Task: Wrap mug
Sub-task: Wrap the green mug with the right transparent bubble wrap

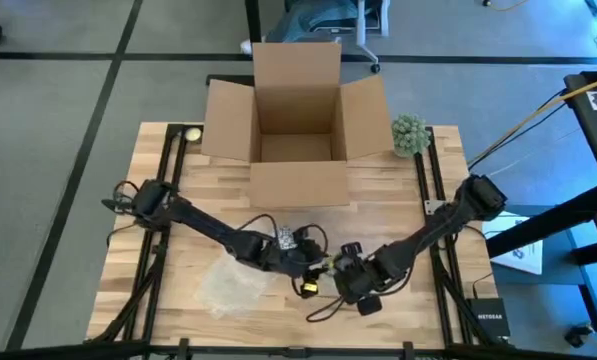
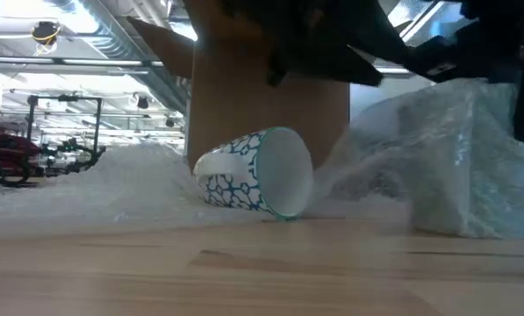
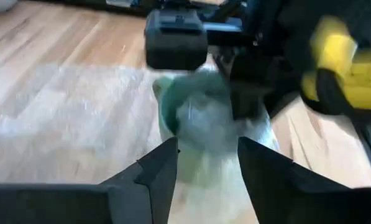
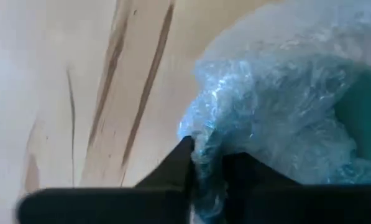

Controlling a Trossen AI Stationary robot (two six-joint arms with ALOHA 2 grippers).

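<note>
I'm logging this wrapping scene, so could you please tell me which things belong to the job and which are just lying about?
In the job:
mug
bubble wrap
right gripper
left gripper

Lying about:
cardboard box
green plant ball

Glossy ceramic mug point(image 2: 260, 173), crinkly clear bubble wrap point(image 2: 437, 158) (plastic), matt wooden table point(image 1: 398, 200).

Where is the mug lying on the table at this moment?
In the low view the mug lies on its side on the bubble wrap, in front of the cardboard box. From above, it sits near the table's front centre, between both tools.
</note>
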